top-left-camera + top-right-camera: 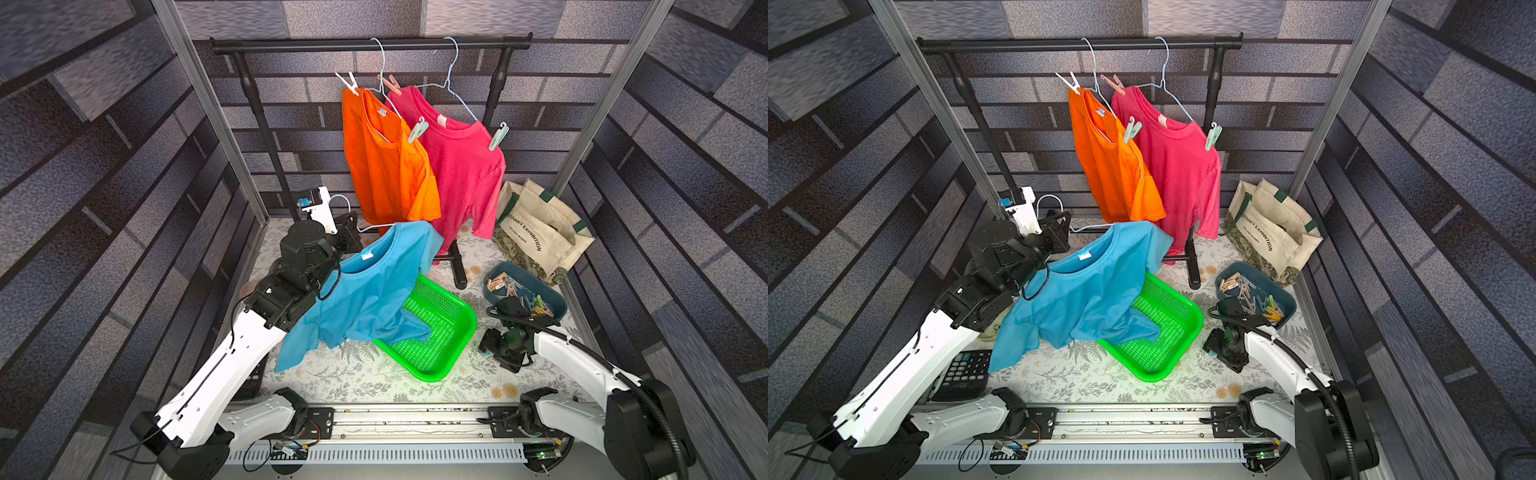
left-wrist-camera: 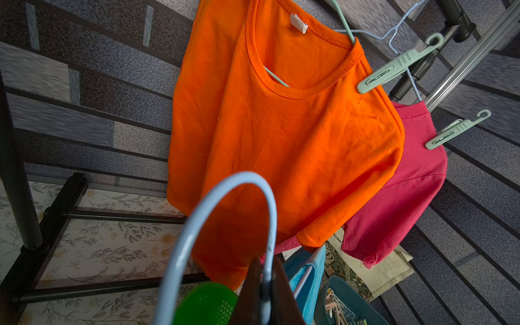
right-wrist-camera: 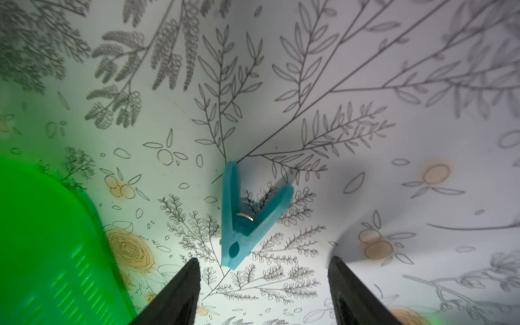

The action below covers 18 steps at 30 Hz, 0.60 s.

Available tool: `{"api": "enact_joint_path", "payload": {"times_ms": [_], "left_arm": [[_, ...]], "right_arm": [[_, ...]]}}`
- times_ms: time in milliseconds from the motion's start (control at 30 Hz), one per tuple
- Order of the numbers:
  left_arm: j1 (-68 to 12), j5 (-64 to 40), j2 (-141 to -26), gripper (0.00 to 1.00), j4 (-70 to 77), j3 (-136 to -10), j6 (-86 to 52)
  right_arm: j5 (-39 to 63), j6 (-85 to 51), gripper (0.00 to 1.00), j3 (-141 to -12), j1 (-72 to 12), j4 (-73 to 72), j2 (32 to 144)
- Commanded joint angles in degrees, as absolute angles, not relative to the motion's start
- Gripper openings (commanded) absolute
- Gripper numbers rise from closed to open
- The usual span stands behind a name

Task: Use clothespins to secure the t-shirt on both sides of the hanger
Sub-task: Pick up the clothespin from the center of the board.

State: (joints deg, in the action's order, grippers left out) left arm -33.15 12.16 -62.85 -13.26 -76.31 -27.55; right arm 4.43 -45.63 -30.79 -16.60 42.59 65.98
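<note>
A blue t-shirt (image 1: 365, 299) hangs on a pale blue wire hanger whose hook (image 2: 225, 191) is pinched in my left gripper (image 2: 266, 278), which holds it up in front of the rack. The shirt's hem trails into the green basket (image 1: 469, 320). My right gripper (image 3: 264, 260) is open, pointing down at the tablecloth just right of the basket. A single blue clothespin (image 3: 239, 222) lies loose on the cloth just ahead of its fingertips, touching neither. Several more clothespins (image 1: 515, 289) fill a dark blue tray (image 1: 540, 286) behind the right arm.
On the black rack (image 1: 370, 43) hang an orange shirt (image 1: 382, 166) and a pink shirt (image 1: 461, 166), each pegged to its hanger. A cream tote bag (image 1: 540, 232) stands at the back right. A calculator (image 1: 963, 374) lies under the left arm.
</note>
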Motion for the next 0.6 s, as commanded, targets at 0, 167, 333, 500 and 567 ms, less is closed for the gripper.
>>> {"api": "enact_joint_path", "payload": {"times_ms": [0, 167, 333, 500, 567], "left_arm": [[-32.87, 11.2, -62.47, 0.09, -11.41, -76.46, -28.57], [-32.79, 10.92, -62.39, 0.06, -12.3, -77.1, -28.13], [-32.79, 11.1, -61.97, 0.06, -12.71, -76.86, -28.04], [-32.86, 11.5, -61.27, 0.07, -12.83, -76.77, -27.91], [-32.8, 11.39, -61.22, 0.07, -12.84, -76.73, -27.97]], "right_arm": [[2.05, -47.11, 0.67, -31.51, -16.95, 39.08, 68.64], [-1.35, -45.97, 0.57, -35.54, -16.96, 37.81, 73.34], [-3.57, -44.6, 0.48, -37.6, -16.84, 38.38, 76.59], [-3.96, -44.54, 0.27, -36.17, -16.94, 38.8, 74.82], [-4.13, -44.65, 0.23, -35.63, -16.88, 39.06, 73.13]]}}
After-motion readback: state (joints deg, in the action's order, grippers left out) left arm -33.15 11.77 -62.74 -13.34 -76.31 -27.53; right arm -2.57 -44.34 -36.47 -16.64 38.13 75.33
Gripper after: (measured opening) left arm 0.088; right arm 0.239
